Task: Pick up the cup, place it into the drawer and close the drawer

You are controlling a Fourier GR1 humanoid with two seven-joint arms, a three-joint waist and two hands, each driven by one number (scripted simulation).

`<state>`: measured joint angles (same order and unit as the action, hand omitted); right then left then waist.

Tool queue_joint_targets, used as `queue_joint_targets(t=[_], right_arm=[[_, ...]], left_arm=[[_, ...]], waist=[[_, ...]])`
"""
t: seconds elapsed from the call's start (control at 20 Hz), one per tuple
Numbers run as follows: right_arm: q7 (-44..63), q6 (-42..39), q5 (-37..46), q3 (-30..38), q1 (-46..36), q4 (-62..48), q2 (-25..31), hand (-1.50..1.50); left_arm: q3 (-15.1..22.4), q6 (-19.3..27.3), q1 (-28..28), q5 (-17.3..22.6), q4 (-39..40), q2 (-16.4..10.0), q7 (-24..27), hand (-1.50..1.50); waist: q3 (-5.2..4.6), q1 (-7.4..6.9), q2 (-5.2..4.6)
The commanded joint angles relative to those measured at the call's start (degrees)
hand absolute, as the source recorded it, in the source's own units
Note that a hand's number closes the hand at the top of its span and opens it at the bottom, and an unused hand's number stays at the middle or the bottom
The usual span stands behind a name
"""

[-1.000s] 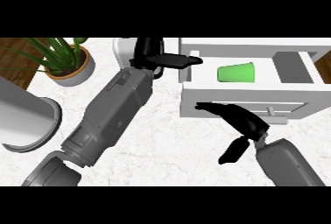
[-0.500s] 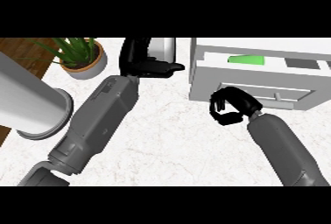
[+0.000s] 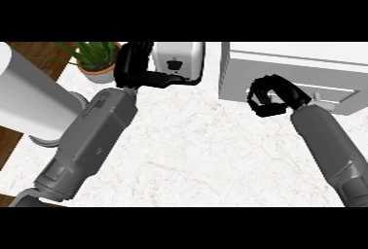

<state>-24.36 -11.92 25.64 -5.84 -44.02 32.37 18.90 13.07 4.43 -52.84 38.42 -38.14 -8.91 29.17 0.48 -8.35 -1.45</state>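
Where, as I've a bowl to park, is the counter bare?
The widest bare patch is the counter between the left forearm and right forearm, in front of the white appliance and the drawer unit. The back left is crowded: left hand, plant and white cylinder cluster. The right hand, curled, blocks the drawer front.

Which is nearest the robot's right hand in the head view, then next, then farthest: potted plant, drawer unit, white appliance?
1. Drawer unit, just behind the right hand.
2. White appliance, to its left at the counter's back.
3. Potted plant, farther left.
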Motion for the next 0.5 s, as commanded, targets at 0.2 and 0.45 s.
queue_joint_targets(t=[0.2,0.45], right_arm=[[3.15,1.20,-3.00,6.72,-9.53,-4.20,5.85,1.50],[4.15,-1.06,-4.99,7.89,-10.25,-2.44,6.84,1.50]], left_arm=[[1.06,-2.49,2.09,-0.19,-2.64,-1.08,-0.92,-1.50],[1.38,-4.41,3.87,-0.17,-3.17,-2.51,-1.32,-1.50]], waist=[[-0.17,-2.62,-1.12],[-0.28,-4.13,-1.31]])
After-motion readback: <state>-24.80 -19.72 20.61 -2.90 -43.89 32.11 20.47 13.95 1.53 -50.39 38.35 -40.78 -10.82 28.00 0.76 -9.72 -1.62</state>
